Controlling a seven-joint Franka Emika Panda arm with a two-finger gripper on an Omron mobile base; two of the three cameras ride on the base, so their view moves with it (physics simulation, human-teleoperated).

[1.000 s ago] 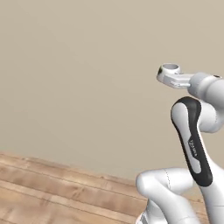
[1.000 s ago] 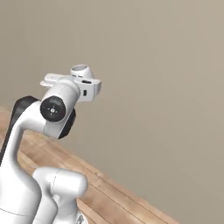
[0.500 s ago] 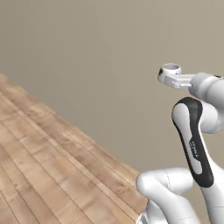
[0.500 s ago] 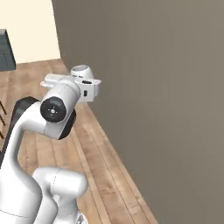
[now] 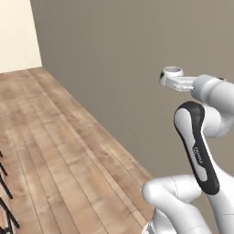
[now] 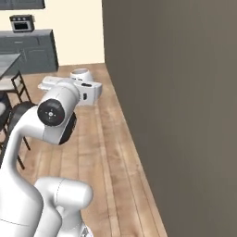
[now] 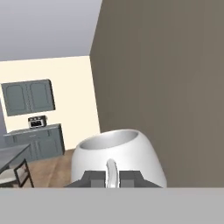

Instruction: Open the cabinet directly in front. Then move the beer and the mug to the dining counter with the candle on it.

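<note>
Mug point(image 7: 117, 153) in the gripper point(image 7: 111, 177): in the hand view a white, round-bodied mug sits right before the two dark finger tips, its open mouth up and its thin white handle running down between them. The jaws are closed on that handle, one tip on each side of it. In the left base view the mug point(image 5: 172, 71) shows as a small white rim at the end of the raised arm, above the arm's dark elbow joint. In the right base view the mug point(image 6: 81, 74) sits on top of the white hand, again only its rim and upper wall visible.

A plain grey-brown wall point(image 6: 176, 115) stands close beside the arm and takes up the right side of the right base view; its edge also runs down the hand view, just behind the mug. A wooden plank floor point(image 5: 55, 151) lies along the foot of that wall.

Farther off, against a cream wall point(image 7: 65, 87), grey wall cabinets point(image 7: 28, 96) hang above low grey base cabinets point(image 7: 37, 142), with a small toaster-like appliance point(image 7: 37, 121) on the counter there. At the left edge of the right base view, a corner of a table top point(image 6: 8, 65) and thin dark legs point(image 6: 21, 88) under it can be seen. The beer, the candle and the dining counter cannot be made out with certainty.
</note>
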